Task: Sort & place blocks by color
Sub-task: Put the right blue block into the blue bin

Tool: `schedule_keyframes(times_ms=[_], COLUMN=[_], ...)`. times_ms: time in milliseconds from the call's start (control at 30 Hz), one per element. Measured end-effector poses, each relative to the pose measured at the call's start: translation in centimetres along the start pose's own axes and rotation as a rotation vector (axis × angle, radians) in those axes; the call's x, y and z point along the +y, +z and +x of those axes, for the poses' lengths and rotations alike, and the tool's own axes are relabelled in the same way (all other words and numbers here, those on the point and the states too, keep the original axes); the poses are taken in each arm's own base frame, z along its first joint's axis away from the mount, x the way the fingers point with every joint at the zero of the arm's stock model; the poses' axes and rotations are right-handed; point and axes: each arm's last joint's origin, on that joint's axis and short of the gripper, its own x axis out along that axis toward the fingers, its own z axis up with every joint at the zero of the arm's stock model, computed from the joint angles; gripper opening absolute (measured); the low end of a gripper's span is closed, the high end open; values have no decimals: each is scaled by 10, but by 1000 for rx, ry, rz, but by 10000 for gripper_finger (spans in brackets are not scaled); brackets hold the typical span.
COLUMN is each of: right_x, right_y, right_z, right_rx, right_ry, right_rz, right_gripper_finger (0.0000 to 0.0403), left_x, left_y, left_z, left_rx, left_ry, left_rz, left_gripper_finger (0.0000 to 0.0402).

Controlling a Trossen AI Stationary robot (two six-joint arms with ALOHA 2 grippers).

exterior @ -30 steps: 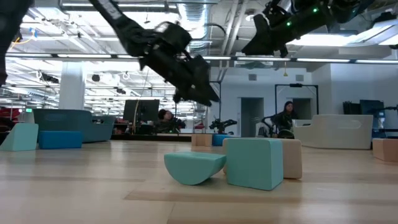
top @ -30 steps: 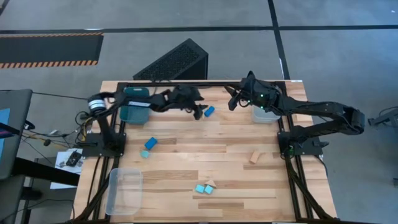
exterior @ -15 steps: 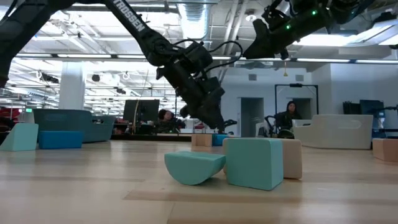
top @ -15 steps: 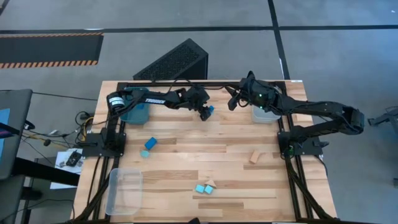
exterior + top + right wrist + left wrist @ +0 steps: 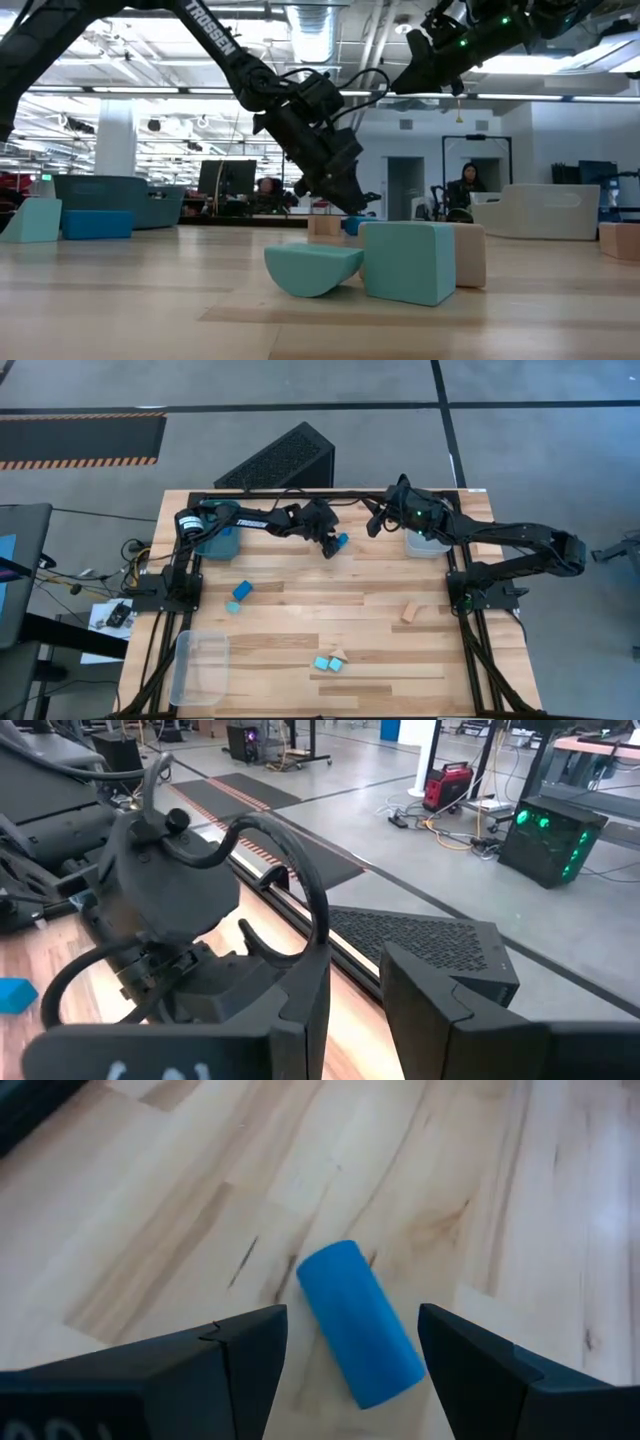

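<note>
Left gripper (image 5: 350, 1350) hovering with fingers spread either side of a deep blue block (image 5: 360, 1323) lying on the table (image 5: 360, 610) at its far middle edge, not yet pinching. Risking a roll-away: rounded body, fingers closing off-centre. Right gripper (image 5: 372, 520) waiting raised near the far right bin (image 5: 425, 546), fingers parted, holding nothing. Left wrist view revealing the straddle; high view hiding it, yet showing the remaining scattered blocks.
</note>
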Motion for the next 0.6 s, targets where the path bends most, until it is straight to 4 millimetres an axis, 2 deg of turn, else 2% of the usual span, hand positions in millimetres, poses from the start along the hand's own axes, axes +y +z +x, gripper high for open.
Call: schedule_keyframes(times_ms=[167,300,600], right_x=[0,0,1], right_y=[1,1,1], right_z=[0,0,0], right_rx=[-5,-10,-11], right_ry=[-1,9,13], right_rz=[2,3,6], right_gripper_finger=[117,117,117], left_x=[-13,-23,-14], left_y=[-1,9,22], left_z=[1,-1,-9], left_rx=[4,1,49], left_ry=[6,80,185], left_rz=[5,55,55], left_gripper_finger=[213,213,213])
